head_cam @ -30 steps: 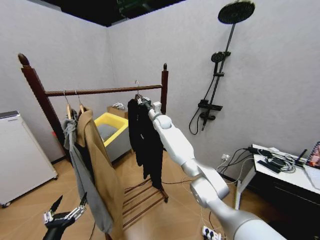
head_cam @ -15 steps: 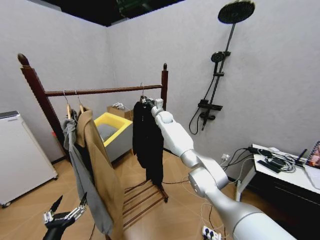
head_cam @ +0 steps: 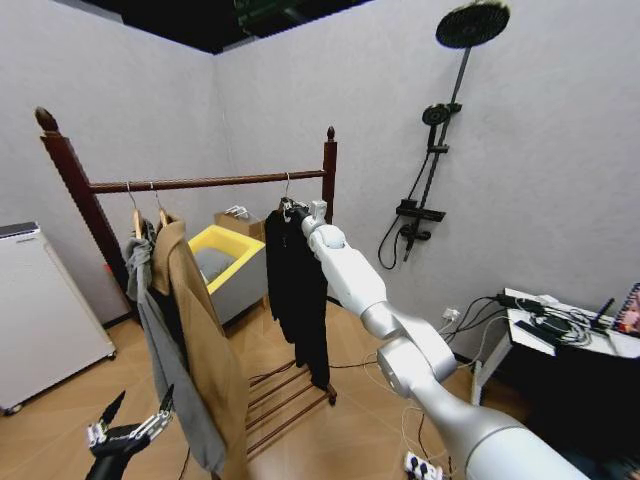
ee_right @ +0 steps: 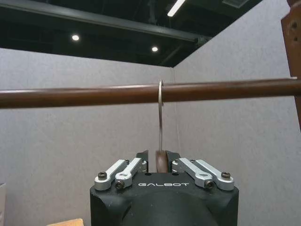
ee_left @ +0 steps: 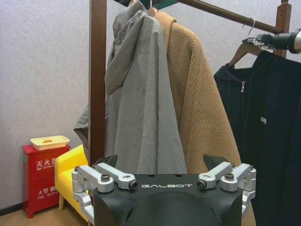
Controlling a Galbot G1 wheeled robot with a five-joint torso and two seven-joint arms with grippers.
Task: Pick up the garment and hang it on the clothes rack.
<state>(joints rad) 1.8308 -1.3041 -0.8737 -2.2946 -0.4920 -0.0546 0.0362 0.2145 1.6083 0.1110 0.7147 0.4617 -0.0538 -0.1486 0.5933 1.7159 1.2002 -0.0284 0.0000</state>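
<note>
While right gripper [ee_right: 159, 162] releases hanger [ee_right: 160, 117] | hook over clothes rack [ee_right: 94, 95] (garment [head_cam: 300, 290] hanging)

Even, soft overhead light, no hard shadows. Ceiling lamps [ee_right: 176, 7] glow bright in right wrist view. Head view bends at edges.

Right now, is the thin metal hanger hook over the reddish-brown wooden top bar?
Yes: in the right wrist view the thin metal hook loops over the reddish-brown bar.

Right arm stretched forward, right gripper [head_cam: 293, 209] fingers opening — left gripper [head_cam: 128, 432] low, fingers spread.
</note>
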